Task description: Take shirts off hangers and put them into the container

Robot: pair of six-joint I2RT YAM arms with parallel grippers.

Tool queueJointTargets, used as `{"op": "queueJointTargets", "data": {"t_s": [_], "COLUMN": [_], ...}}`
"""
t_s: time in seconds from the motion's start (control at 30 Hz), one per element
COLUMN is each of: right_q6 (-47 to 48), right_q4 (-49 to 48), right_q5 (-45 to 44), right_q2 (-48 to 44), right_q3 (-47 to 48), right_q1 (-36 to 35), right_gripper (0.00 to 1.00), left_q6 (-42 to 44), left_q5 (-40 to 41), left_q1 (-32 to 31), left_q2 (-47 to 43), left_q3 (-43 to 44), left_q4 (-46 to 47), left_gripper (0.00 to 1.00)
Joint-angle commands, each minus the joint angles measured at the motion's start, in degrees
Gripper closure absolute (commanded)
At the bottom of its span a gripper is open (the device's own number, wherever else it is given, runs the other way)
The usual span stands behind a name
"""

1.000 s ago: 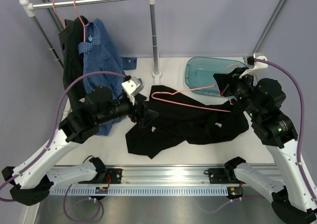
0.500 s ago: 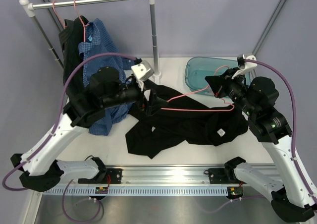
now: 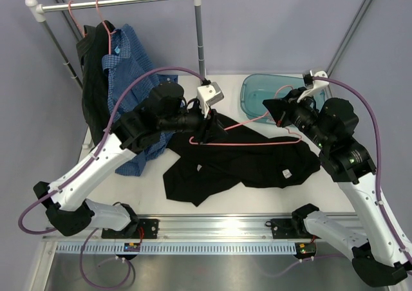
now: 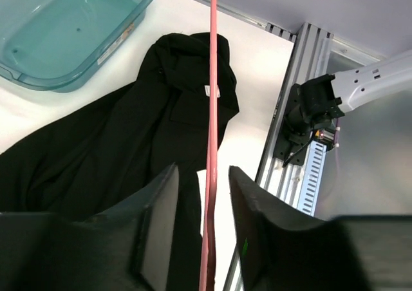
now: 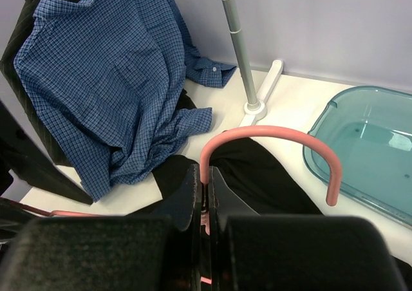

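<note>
Left hand just arrived, half-spread astride thin pink-red wire hanger; right hand pinches its neck; black cloth shirt already free.

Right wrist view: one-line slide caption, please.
Right hand shut on the thin pink wire hanger, black cloth shirt and teal plastic tub beyond.

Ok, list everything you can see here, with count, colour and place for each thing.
White table: one, underneath.
White-and-silver metal rail: one, far left.
Black cloth shirts: two; one spread on the table, one hanging from the rail.
Blue checked cloth shirt: one, hanging beside the black one.
Thin wire hangers: three, pink; one over the spread shirt, two hooked on the rail.
Translucent teal plastic tub: one, table's far right.
Left pincer: one, black, open around the hanger wire.
Right pincer: one, black, shut on that hanger's neck.
</note>
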State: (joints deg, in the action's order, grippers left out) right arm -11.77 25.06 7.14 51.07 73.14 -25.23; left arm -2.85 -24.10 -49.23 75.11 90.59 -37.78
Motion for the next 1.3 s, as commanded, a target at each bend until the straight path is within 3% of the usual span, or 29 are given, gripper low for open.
{"op": "queueJointTargets", "data": {"t_s": [0.0, 0.07, 0.1, 0.2, 0.33, 0.37, 0.43, 0.47, 0.57, 0.6, 0.67, 0.7, 1.0, 1.27], "right_q6": [0.9, 0.8, 0.8, 0.7, 0.6, 0.7, 1.0, 1.2, 1.3, 1.3, 0.8, 0.7, 0.9, 1.7], "right_q4": [-3.1, -3.1, -3.2, -3.1, -2.8, -2.6, -2.3, -2.0, -1.8, -1.7, -0.9, -0.5, 6.3, 9.5], "right_q5": [1.3, 1.4, 1.5, 1.9, 2.8, 2.9, 3.5, 3.6, 3.9, 4.5, 5.3, 5.6, 6.6, 1.2], "right_q2": [-0.1, 0.0, 0.0, 0.1, 0.0, -0.1, -0.5, -0.8, -1.7, -1.8, -2.1, -2.2, -6.2, -10.4], "right_q3": [0.5, 0.5, 0.4, 0.7, 1.2, 1.3, 1.3, 1.1, 0.4, 0.2, 0.2, 0.2, -1.3, -3.4], "right_q1": [0.0, 0.0, 0.0, 0.0, 0.0, -0.1, 0.0, 0.0, 0.0, 0.0, 0.0, 0.0, 0.0, 0.0], "right_gripper": [1.00, 1.00, 1.00, 1.00, 1.00, 0.96, 0.80, 0.61, 0.42, 0.26, 0.13, 0.02, 0.01, 0.01], "left_q6": [-0.5, -0.5, -0.4, -0.1, 0.4, 0.8, 1.7, 1.9, 2.4, 2.4, 2.4, 2.5, 2.4, 1.0], "left_q5": [-2.7, -2.4, -2.4, -2.4, -1.7, -0.4, 1.8, 2.7, 5.2, 5.5, 6.4, 6.7, 18.4, 43.2], "left_q1": [0.1, 0.1, 0.2, 0.1, 0.1, 0.1, 0.1, 0.2, 0.2, 0.2, 0.2, 0.2, 0.5, 1.7], "left_q2": [-0.3, -0.8, -1.0, -1.3, -2.3, -2.8, -4.8, -5.6, -8.5, -9.2, -10.6, -10.9, -16.7, -23.5], "left_q3": [-0.3, -1.3, -1.5, -2.3, -3.7, -4.6, -5.8, -6.6, -9.3, -10.5, -11.2, -11.4, -15.3, -16.5], "left_q4": [2.7, 3.2, 3.2, 2.9, 2.9, 3.1, 3.9, 4.4, 6.0, 6.4, 7.1, 7.1, 6.8, 4.3], "left_gripper": [0.69, 0.79, 0.90, 1.00, 1.00, 1.00, 1.00, 1.00, 1.00, 1.00, 1.00, 1.00, 1.00, 1.00]}}
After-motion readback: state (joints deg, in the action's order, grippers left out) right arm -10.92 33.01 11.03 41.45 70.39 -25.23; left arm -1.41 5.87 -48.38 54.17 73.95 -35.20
